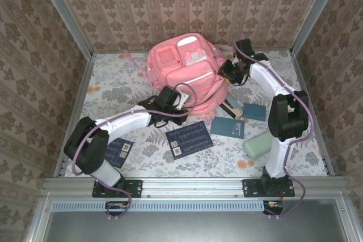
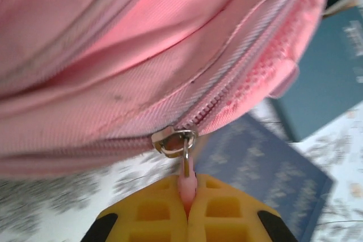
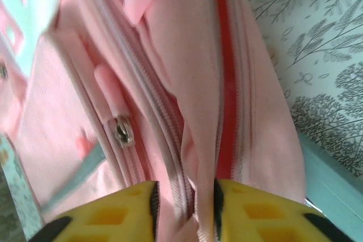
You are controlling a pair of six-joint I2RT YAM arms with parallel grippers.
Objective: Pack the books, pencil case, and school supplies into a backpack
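The pink backpack [image 1: 184,72], upper centre on the worktop, looks soft and floppy, so it is best handled by its zipper tabs and seams. The left pincer [image 2: 187,196] is clamped on the zipper pull tab [image 2: 186,178]. The right pincer [image 3: 184,194] stands narrowly parted around a fabric fold. The backpack's inside is hidden. The mint pencil case [image 1: 258,144] lies at lower right, outside it.

There is one pink backpack [image 1: 187,69]. In front of it lie two navy books [image 1: 190,137], the second book [image 1: 119,151] off to the left. To its front right lie two teal flat pieces [image 1: 227,127] [image 1: 254,111] and one mint pencil case [image 1: 258,145].
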